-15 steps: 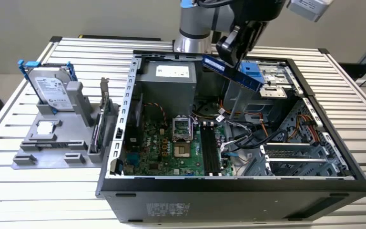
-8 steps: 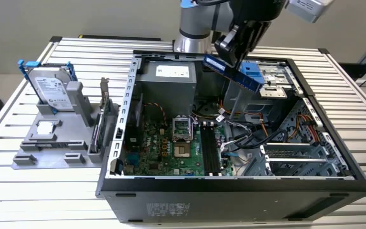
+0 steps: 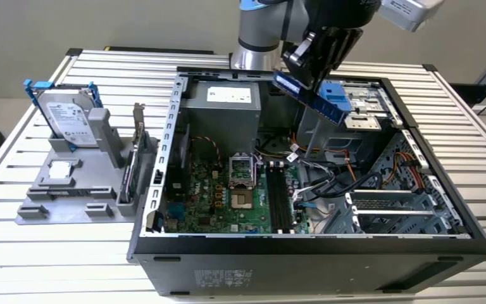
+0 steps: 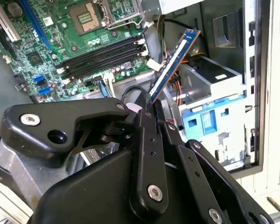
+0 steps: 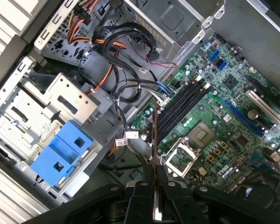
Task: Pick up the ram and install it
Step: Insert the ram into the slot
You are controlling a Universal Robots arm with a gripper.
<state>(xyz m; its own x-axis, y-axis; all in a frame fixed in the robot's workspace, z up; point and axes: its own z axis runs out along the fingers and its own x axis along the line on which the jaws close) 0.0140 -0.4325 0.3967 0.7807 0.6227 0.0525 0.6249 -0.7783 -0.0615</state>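
1. Presently, at the exterior view's left, a grey fixture [image 3: 61, 190] rests on the slatted counter [image 3: 23, 253]. It carries a silver hard drive [image 3: 68, 119] with blue rails and, beside it, an upright card [image 3: 137, 142].
2. Toward the centre, the open computer case [image 3: 311, 253] lies on its side. The motherboard [image 3: 213, 196] is exposed, and its memory slots [image 3: 281, 202] appear vacant in both wrist views.
3. Right of centre, the ram [image 3: 312, 96] hangs in the air above the case, over the rear bay beside a blue drive caddy [image 3: 338, 96]. It is tilted, well apart from the slots, and not seated.
4. Handling judgement: the ram is probably light, thin and stiff.
   - It should tolerate little bending.
   - Its flat faces offer little grip surface, so it may pivot or slip between the pads.
   - Hold it across the two faces near one end or along the upper edge, clear of the contact edge that enters the slot.
5. The fingers [image 3: 323, 47] are clamped on the ram, with almost no gap.
   - In the first wrist view the board [image 5: 155, 140] stands edge-on between the two fingers [image 5: 142, 198].
   - In the second wrist view the stick [image 4: 175, 63] projects beyond the tips, but the grasp is near its middle.
   - The fingers touch nothing else.
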